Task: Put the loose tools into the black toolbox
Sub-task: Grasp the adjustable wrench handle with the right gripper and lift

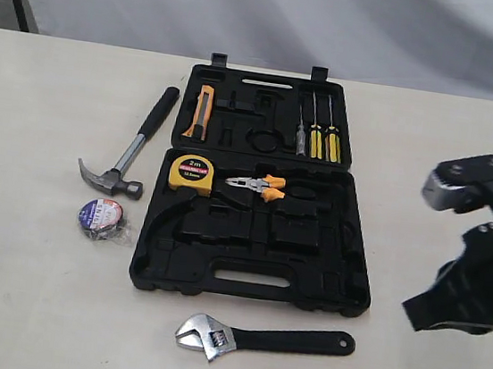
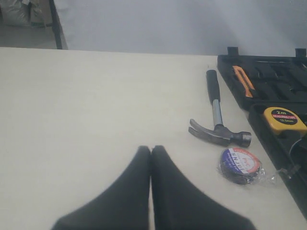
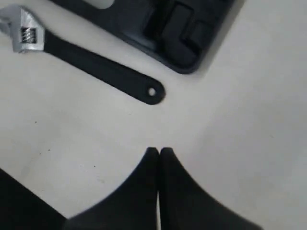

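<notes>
The black toolbox (image 1: 347,282) lies open mid-table. Left of it rest the black-handled claw hammer (image 1: 134,148) and the small black tape roll (image 1: 100,218) with its blue-red label. The adjustable wrench (image 1: 264,338) lies in front of the box, silver jaw to the left. In the left wrist view my left gripper (image 2: 151,149) is shut and empty over bare table, with the hammer (image 2: 217,120) and tape roll (image 2: 240,165) off to one side. My right gripper (image 3: 159,151) is shut and empty, a short way from the wrench's (image 3: 96,62) handle end.
The yellow tape measure (image 1: 191,173) and orange-handled pliers (image 1: 260,186) sit in the box's lower half; a knife and screwdrivers (image 1: 317,137) fill the lid. My right arm (image 1: 477,249) hangs over the table's right side. A toolbox corner (image 3: 184,48) shows beyond the wrench.
</notes>
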You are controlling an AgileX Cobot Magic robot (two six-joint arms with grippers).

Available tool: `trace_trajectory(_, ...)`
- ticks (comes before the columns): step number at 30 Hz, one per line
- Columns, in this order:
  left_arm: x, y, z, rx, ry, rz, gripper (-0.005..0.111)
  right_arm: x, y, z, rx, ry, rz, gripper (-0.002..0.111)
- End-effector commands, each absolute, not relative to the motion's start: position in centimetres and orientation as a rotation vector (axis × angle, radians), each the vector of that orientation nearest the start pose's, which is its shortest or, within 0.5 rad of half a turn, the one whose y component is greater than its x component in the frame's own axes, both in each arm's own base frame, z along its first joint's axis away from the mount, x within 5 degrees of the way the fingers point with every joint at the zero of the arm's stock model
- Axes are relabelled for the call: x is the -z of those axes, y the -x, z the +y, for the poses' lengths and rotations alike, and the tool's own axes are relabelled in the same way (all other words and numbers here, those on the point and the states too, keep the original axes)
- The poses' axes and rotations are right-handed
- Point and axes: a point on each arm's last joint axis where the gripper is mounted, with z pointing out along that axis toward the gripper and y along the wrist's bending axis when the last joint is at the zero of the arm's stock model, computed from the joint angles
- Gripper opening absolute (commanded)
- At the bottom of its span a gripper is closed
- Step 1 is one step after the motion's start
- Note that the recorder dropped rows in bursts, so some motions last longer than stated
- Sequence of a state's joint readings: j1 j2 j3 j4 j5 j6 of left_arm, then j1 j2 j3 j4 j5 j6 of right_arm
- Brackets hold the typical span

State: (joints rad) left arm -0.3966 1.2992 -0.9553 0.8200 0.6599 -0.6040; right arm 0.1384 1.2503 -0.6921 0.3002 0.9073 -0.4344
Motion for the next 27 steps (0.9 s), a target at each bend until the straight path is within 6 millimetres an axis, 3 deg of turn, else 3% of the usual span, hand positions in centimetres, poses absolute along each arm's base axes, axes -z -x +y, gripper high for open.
trace_trajectory(1, -30.7, -26.3, -6.6, -0.348, -0.306, 2.223, 0.001, -21.5, -21.0, 9.0, -0.343, 0.932, 2.752, 0.000)
trace_trajectory(7, -30.7, -26.3, -6.6, -0.348, -0.306, 2.223, 0.001, -20.6, -22.4, 14.9, -0.315, 1.418, 2.492, 0.000)
trace_trajectory(13, -30.7, -26.3, -6.6, -0.348, -0.306, 2.223, 0.001, -18.4, -23.1, 18.6, -0.320, 1.656, 2.407, 0.000)
trace_trajectory(16, -30.7, -26.3, -6.6, -0.348, -0.306, 2.223, 0.001, -17.3, -23.5, 19.7, -0.324, 1.707, 2.410, 0.012)
trace_trajectory(21, -30.7, -26.3, -6.6, -0.348, -0.306, 2.223, 0.001, -15.2, -23.7, 20.7, -0.317, 1.864, 2.358, 0.043)
trace_trajectory(27, -30.7, -26.3, -6.6, -0.348, -0.306, 2.223, 0.001, -13.5, -24.0, 21.0, -0.293, 2.022, 2.236, 0.046)
